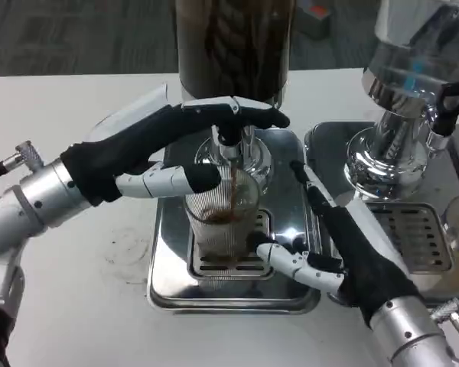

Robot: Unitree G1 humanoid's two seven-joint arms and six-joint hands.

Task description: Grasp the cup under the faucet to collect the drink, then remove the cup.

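head view | from robot's head | faces down, close | white table point(61, 306)

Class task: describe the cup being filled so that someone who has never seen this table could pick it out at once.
Find the silver drip tray in the middle of the white table, below the tall dark dispenser. On its grate, under the faucet, stands the cup. It is the only clear, ribbed thing there, with brown drink streaming into it.
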